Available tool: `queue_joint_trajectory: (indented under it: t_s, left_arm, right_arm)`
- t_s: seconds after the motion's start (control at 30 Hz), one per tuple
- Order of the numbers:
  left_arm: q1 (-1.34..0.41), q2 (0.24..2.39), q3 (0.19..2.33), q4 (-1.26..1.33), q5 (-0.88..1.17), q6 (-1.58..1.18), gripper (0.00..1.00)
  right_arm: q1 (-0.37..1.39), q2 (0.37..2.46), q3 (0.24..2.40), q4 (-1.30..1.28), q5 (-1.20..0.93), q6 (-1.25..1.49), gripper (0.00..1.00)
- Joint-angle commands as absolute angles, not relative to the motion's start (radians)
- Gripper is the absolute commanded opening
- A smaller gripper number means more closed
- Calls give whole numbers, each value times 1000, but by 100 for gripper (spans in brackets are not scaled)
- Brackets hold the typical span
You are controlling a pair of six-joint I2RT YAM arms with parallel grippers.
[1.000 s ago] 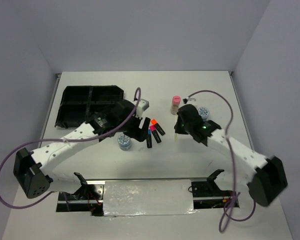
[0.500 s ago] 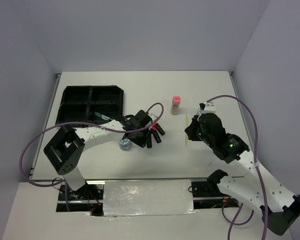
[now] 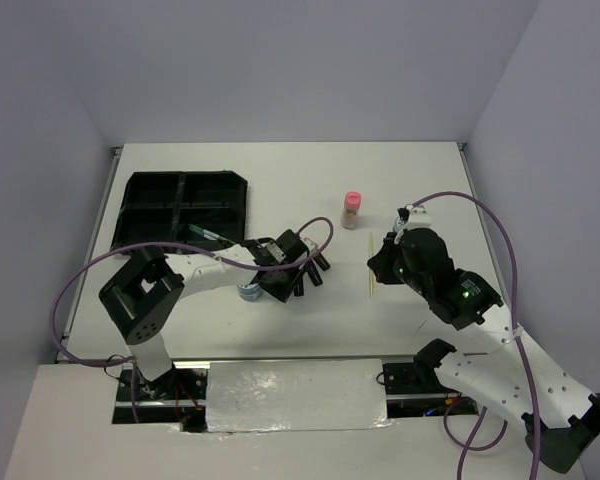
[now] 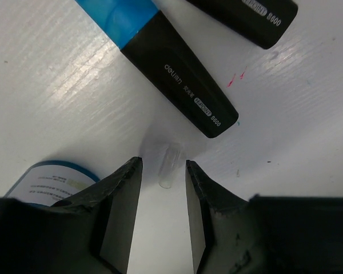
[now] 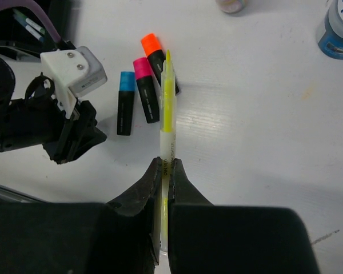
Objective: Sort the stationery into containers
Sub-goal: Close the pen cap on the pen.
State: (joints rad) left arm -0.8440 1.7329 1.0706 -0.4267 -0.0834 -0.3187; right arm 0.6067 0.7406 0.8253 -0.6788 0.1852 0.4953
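Observation:
The black compartment tray (image 3: pixel 180 205) lies at the far left. My left gripper (image 3: pixel 278 289) is low over the table, open, its fingertips (image 4: pixel 126 177) either side of a tiny clear tube (image 4: pixel 168 166). Just beyond it lie the blue-capped marker (image 4: pixel 171 74) and another black marker (image 4: pixel 246 17). A blue-white tin (image 4: pixel 46 180) sits by the left finger and also shows from above (image 3: pixel 247 291). My right gripper (image 5: pixel 167 168) is shut on a yellow-green and white pen (image 5: pixel 168 108), held above the table (image 3: pixel 371 262). The orange (image 5: pixel 155 51), pink (image 5: pixel 144 85) and blue (image 5: pixel 126 100) markers lie beyond its tip.
The pink-capped bottle (image 3: pixel 351 209) stands upright mid-table. A second blue-white tin (image 5: pixel 338 28) sits at the right, behind my right arm in the top view. Cables loop over both arms. A pen lies in the tray's near compartment (image 3: pixel 205 235).
My right gripper has lifted the pen off the table and drawn to the right. My left gripper has come down beside the markers and the tin, over the clear tube.

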Motion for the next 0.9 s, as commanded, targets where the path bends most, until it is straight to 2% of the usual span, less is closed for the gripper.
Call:
queue_joint_trajectory:
  t_s: [0.0,0.07,0.23,0.37,0.43,0.47,0.53,0.57,0.6,0.7,0.77,0.87]
  left_arm:
    - [-851,1750,1051,-411,-91,-327,48]
    - [-851,1759,1039,-402,-87,-331,47]
    - [-856,1805,1012,-384,-81,-345,35]
    - [-870,1815,1017,-385,-81,-344,33]
    - [-873,1819,1023,-396,-86,-342,24]
    - [-873,1818,1029,-403,-92,-345,15]
    - [-873,1812,1034,-420,-98,-353,8]
    - [-873,1806,1037,-428,-100,-357,8]
    - [-873,1796,1042,-434,-94,-368,2]
    - [-873,1738,1072,-463,-92,-390,0]
    - [-874,1666,1121,-485,-94,-403,0]
    - [-873,1541,1193,-438,-74,-443,0]
  right_arm:
    - [618,715,854,-684,172,480,0]
    - [620,715,859,-686,170,480,0]
    - [629,706,882,-703,183,477,0]
    - [629,701,890,-703,176,477,0]
    - [632,698,890,-701,173,477,0]
    - [632,695,891,-700,172,477,0]
    - [632,692,891,-703,169,471,0]
    - [632,692,890,-700,164,468,0]
    - [630,692,887,-690,158,463,0]
    - [634,690,862,-646,112,448,0]
    - [632,674,804,-582,10,413,0]
    - [632,621,703,-361,-121,425,0]
